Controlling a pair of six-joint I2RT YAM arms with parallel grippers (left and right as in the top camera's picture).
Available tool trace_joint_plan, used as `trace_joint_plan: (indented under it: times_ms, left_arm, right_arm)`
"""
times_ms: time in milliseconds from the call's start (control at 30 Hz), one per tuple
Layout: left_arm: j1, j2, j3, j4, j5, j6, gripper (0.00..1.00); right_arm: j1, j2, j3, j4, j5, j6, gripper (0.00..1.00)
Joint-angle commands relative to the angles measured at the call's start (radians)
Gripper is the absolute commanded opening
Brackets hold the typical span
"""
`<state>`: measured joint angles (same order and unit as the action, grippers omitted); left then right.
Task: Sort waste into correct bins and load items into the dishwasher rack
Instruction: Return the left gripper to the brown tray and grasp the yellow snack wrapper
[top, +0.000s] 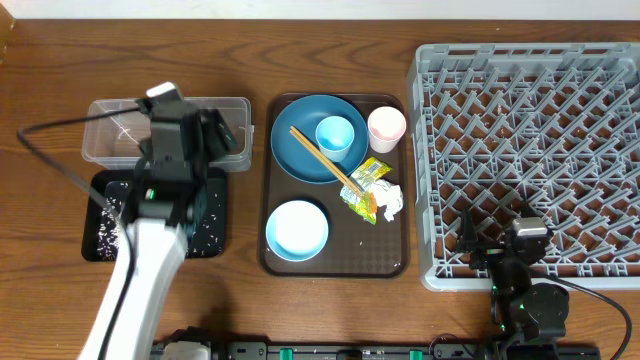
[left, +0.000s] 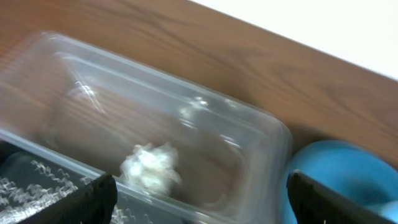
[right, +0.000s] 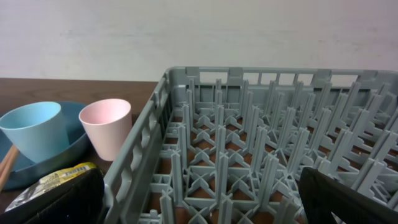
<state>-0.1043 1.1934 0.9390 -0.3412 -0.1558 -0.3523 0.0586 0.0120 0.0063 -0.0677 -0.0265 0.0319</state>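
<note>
My left gripper (top: 212, 133) (left: 199, 205) hangs open over the clear tub (top: 110, 125) (left: 249, 130), nothing between its fingers. A crumpled white paper wad (left: 149, 165) lies inside the tub. The black tray (top: 215, 225) (left: 25, 183), sprinkled with rice, lies just in front of it. On the brown serving tray (top: 335, 262) are the dark-blue plate (top: 300, 160) with a light-blue cup (top: 334, 134) and chopsticks (top: 322, 158), a pinkish cup (top: 386, 128), a pale-blue bowl (top: 297, 230), a yellow-green wrapper (top: 368, 175) and a white napkin (top: 391, 200). My right gripper (top: 495, 250) (right: 202, 199) is open over the grey rack (top: 530, 120) (right: 261, 143), near its front edge.
The left arm (top: 140, 270) reaches from the front edge across the black tray. A black cable (top: 55, 165) loops over the table at the far left. The rack holds no dishes.
</note>
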Motion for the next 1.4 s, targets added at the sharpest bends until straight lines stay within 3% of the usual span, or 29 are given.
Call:
trace_joint_plan:
  times_ms: [0, 200, 300, 433, 567, 833, 1200, 1367]
  left_arm:
    - [-0.082, -0.100, 0.010, -0.136, 0.265, -0.082, 0.89]
    - [-0.331, -0.142, 0.008, -0.409, 0.351, -0.190, 0.89]
    - [-0.460, -0.118, 0.000, -0.414, 0.342, -0.205, 0.89]
    - [-0.600, -0.064, 0.000, -0.400, 0.227, -0.311, 0.89]
    - [-0.696, 0.017, 0.000, -0.314, 0.184, -0.336, 0.89]
    - [-0.755, 0.193, 0.000, -0.154, 0.171, -0.467, 0.91]
    - [-0.763, 0.424, 0.000, 0.026, 0.153, -0.449, 0.91]
    - [-0.763, 0.507, 0.000, 0.052, 0.046, -0.449, 0.91]
  right_arm:
    - [0.003, -0.006, -0.001, -0.004, -0.004, -0.018, 0.99]
    - [0.003, -0.006, -0.001, -0.004, -0.004, -0.018, 0.99]
    - [0.003, -0.006, -0.001, -0.004, -0.004, -0.018, 0.99]
    - [0.003, -0.006, -0.001, -0.004, -0.004, -0.018, 0.99]
    - [0.003, -0.006, -0.001, -0.004, -0.004, -0.018, 0.99]
    - [0.003, -0.006, -0.001, -0.004, -0.004, -0.018, 0.99]
    - [0.003, -0.006, -0.001, -0.004, -0.004, -0.018, 0.99]
    - [0.003, -0.006, -0.001, -0.004, -0.004, -0.018, 0.99]
